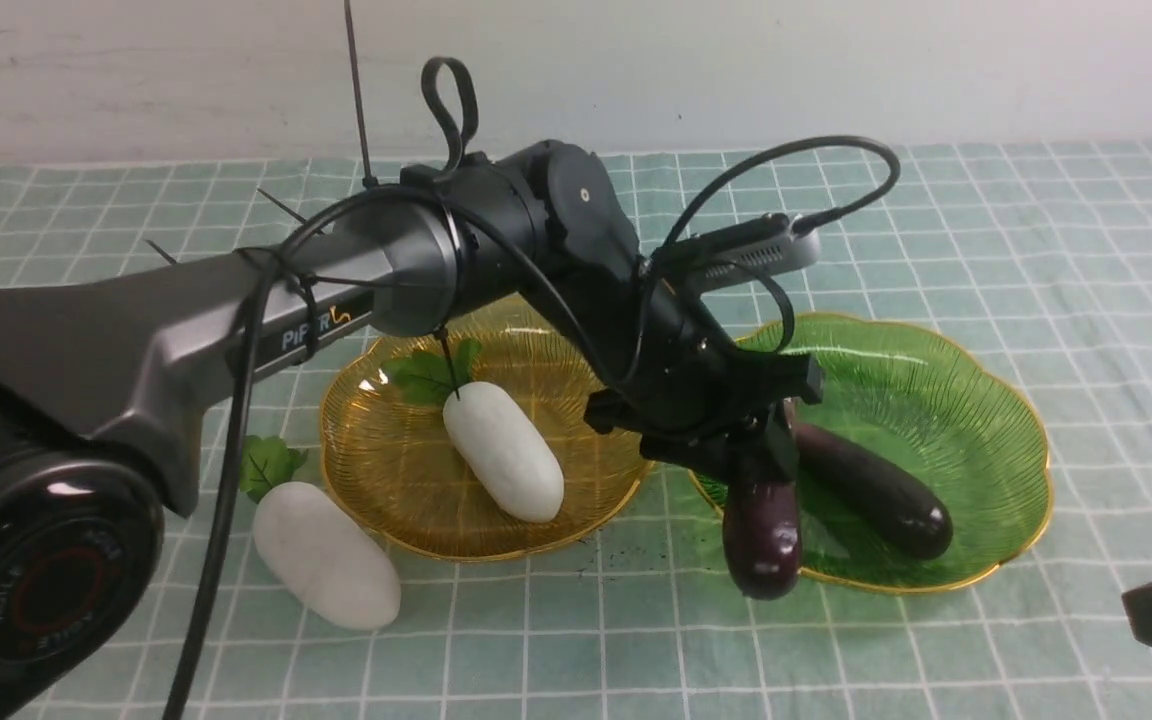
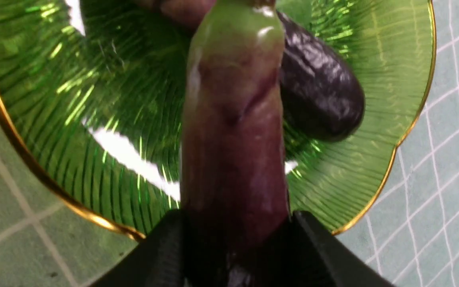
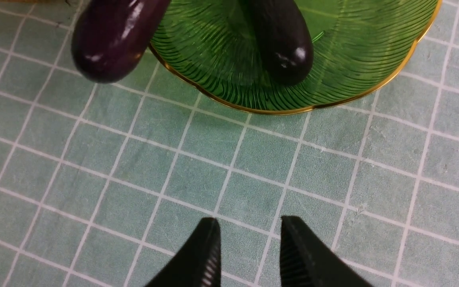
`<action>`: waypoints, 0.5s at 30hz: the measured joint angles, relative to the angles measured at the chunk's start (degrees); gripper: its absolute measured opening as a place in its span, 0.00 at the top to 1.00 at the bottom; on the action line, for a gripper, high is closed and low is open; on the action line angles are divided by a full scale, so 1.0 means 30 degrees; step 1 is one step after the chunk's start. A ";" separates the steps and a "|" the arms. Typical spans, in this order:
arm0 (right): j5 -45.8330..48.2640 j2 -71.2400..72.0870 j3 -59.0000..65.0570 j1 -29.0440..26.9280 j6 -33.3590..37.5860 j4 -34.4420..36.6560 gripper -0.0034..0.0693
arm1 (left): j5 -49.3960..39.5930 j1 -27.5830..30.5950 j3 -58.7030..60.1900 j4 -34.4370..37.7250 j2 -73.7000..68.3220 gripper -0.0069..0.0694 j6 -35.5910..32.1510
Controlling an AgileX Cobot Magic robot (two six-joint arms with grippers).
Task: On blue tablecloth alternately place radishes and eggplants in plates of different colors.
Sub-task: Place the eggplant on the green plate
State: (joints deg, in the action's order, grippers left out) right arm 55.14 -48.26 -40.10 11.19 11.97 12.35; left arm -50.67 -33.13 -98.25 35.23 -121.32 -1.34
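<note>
Apparently delivering the second eggplant (image 1: pixel 762 540); left fingers (image 2: pixel 161 243) closed around it, right ones (image 3: pixel 209 247) parted, empty; next, probably lower into green plate (image 1: pixel 976 450) beside the other eggplant (image 1: pixel 876 490), then release.

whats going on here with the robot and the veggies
The robot's left gripper is holding one eggplant over the near edge of the green plate, where another eggplant already lies. One radish is in the amber plate; a second radish is on the tablecloth beside it. The right gripper is open and holds nothing.
</note>
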 joint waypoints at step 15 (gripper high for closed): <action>0.0062 0.0000 0.0000 0.0000 0.0000 0.0096 0.68 | 0.4052 0.0000 -0.0026 0.1612 -0.0874 0.50 0.0000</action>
State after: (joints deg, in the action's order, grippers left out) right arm 55.32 -48.26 -40.10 11.19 11.97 12.64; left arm -38.52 -33.13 -98.32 40.07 -123.94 -1.34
